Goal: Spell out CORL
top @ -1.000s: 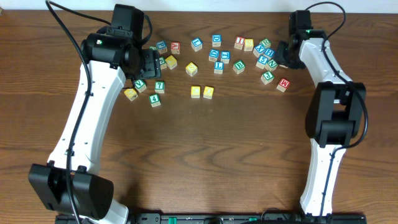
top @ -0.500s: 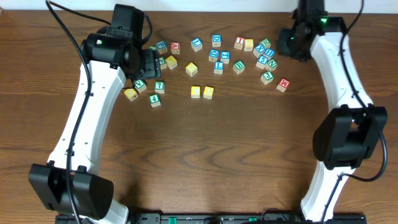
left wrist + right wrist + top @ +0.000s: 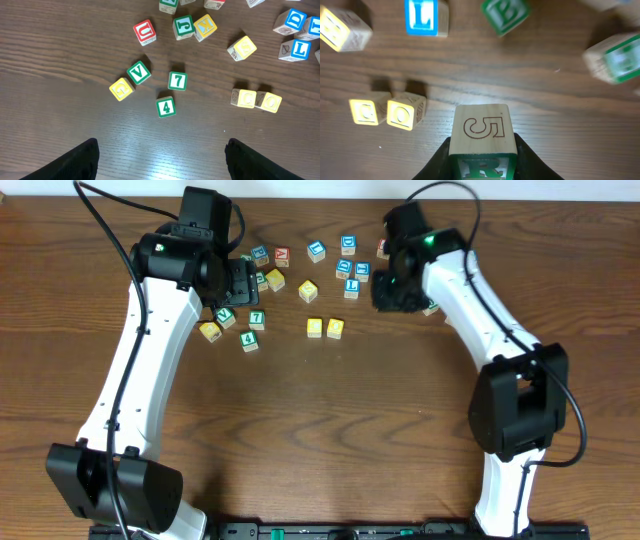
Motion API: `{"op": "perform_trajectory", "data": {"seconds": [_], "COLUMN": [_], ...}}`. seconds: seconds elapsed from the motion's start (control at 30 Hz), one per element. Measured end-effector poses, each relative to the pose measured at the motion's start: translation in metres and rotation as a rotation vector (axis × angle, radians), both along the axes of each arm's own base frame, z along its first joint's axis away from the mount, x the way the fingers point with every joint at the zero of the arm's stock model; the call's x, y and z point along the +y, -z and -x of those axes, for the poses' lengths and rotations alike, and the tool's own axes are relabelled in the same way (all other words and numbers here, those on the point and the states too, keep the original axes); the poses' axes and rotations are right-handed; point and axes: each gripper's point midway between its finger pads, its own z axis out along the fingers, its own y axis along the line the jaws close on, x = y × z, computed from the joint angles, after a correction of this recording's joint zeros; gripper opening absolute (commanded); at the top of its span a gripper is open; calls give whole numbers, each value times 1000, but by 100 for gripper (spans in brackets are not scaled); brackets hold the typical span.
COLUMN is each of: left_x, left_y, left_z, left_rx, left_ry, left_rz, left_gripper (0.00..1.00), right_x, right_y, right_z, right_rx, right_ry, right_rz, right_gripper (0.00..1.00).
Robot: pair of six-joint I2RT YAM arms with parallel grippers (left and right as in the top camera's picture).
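Right claw [image 3: 482, 167]: pinching R block [image 3: 482, 129], bottom centre.
C block [image 3: 366, 110], O block [image 3: 404, 111]: a small gap apart, left of frame.
L block [image 3: 425, 17]: upper left.
Advice: set R beside O, in line, no nudging.
Left claw [image 3: 160, 160]: spread, empty.

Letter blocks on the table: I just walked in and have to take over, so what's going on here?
The right arm's fingers hold the R cube, a 5 on its side face, near the C cube and O cube, which sit side by side. The blue L cube lies loose farther back. The left arm's fingers hover open over other blocks, holding nothing.
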Motion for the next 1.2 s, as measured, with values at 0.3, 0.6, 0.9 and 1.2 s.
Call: {"op": "perform_trajectory", "data": {"seconds": [0.3,0.6,0.9,1.2], "left_x": [0,0,0,0], "left_y": [0,0,0,0], "left_z": [0,0,0,0], "left_rx": [0,0,0,0], "left_ry": [0,0,0,0], "left_rz": [0,0,0,0], "left_gripper": [80,80,80,80], "right_x": [37,43,37,49], "right_y": [38,60,68,66], "right_z": [20,23,20,18], "right_rx": [3,-36,-70,-99], "right_ry": [-73,-85,-76,-96], "right_rz": [2,41,81,72], "right_gripper": [28,29,29,33]}}
